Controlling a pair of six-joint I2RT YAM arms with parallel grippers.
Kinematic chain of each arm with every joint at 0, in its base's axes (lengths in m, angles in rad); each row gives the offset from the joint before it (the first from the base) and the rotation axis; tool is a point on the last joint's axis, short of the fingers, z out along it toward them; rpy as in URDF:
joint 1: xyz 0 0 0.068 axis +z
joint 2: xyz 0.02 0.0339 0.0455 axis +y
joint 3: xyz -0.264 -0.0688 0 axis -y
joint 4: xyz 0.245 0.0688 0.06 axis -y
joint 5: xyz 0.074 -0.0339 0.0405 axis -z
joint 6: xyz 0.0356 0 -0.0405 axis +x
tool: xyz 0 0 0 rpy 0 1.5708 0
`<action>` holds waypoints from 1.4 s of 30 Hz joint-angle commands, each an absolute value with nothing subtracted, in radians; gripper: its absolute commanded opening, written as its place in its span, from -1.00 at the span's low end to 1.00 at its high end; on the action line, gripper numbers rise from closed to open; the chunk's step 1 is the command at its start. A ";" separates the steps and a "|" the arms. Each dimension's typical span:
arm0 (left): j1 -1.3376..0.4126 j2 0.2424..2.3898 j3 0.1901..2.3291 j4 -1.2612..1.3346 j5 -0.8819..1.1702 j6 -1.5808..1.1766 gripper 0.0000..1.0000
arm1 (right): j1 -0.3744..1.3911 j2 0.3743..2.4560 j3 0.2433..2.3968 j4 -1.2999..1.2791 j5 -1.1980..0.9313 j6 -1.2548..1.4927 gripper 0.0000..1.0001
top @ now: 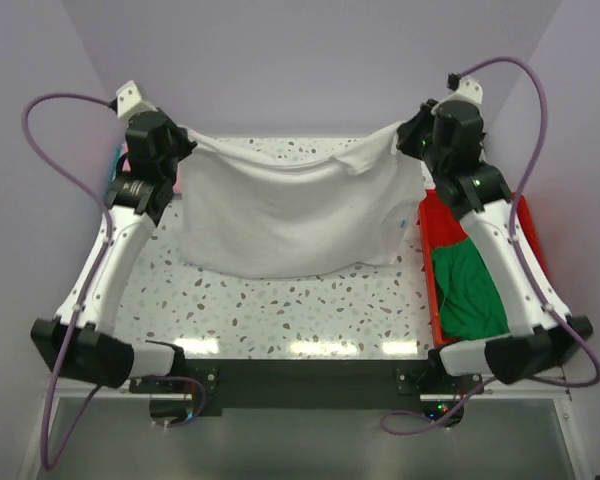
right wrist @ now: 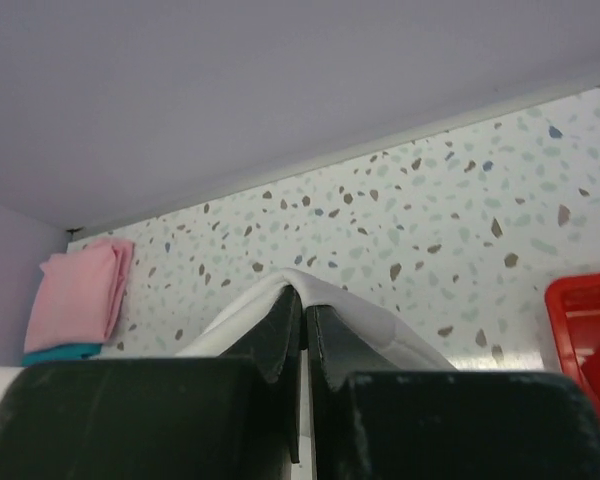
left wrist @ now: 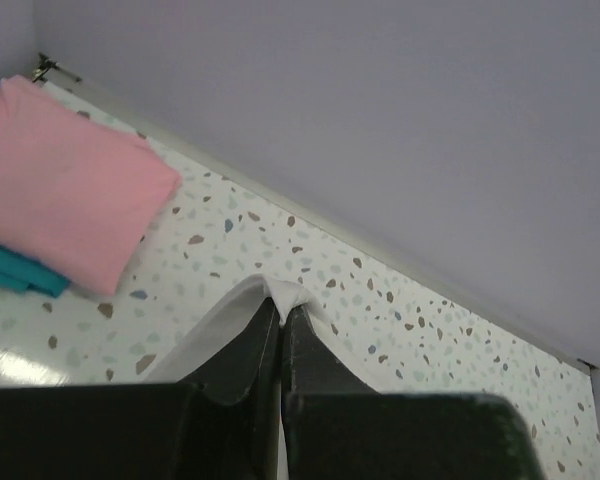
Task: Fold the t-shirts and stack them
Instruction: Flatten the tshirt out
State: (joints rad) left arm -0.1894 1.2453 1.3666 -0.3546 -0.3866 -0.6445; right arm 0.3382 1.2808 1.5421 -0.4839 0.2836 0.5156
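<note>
The white t-shirt (top: 290, 215) hangs stretched between my two grippers above the far half of the table, its lower edge draping onto the surface. My left gripper (top: 183, 143) is shut on its left corner (left wrist: 280, 296). My right gripper (top: 408, 137) is shut on its right corner (right wrist: 310, 285). A folded pink t-shirt (left wrist: 65, 180) lies on a folded teal t-shirt (left wrist: 15, 268) at the far left of the table; both also show in the right wrist view, the pink t-shirt (right wrist: 80, 295) above the teal t-shirt (right wrist: 60, 352). The green t-shirt (top: 468, 290) lies crumpled in the red tray (top: 435, 225) on the right.
The speckled table (top: 280, 310) is bounded by lilac walls at the back and sides. The red tray also shows at the right edge of the right wrist view (right wrist: 585, 330). Purple cables loop beside both arms.
</note>
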 commanded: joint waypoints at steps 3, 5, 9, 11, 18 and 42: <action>-0.134 1.537 1.720 -0.083 -0.229 -0.577 -1.00 | 0.255 1.565 1.872 -0.253 0.114 0.450 -1.00; -0.112 1.636 1.912 -0.106 -0.197 -0.574 -1.00 | 0.255 1.624 1.992 -0.287 0.109 0.434 -1.00; -0.068 1.723 2.130 -0.140 -0.129 -0.565 -1.00 | 0.253 1.680 2.198 -0.304 0.117 0.410 -1.00; -0.040 1.714 2.129 -0.141 -0.106 -0.574 -1.00 | 0.253 1.669 2.206 -0.313 0.118 0.410 -1.00; 0.000 1.481 1.639 -0.051 -0.080 -0.636 -1.00 | 0.255 1.487 1.777 -0.253 0.121 0.481 -1.00; 0.025 1.027 0.367 -0.041 -0.097 -0.905 -0.03 | 0.258 1.062 0.465 -0.164 -0.083 0.713 0.23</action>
State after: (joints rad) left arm 0.0177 1.1374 0.3744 -0.0547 -0.0715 -0.8829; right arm 0.2562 1.1683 0.4759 -0.1589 -0.0917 0.7002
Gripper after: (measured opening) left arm 0.444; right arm 0.587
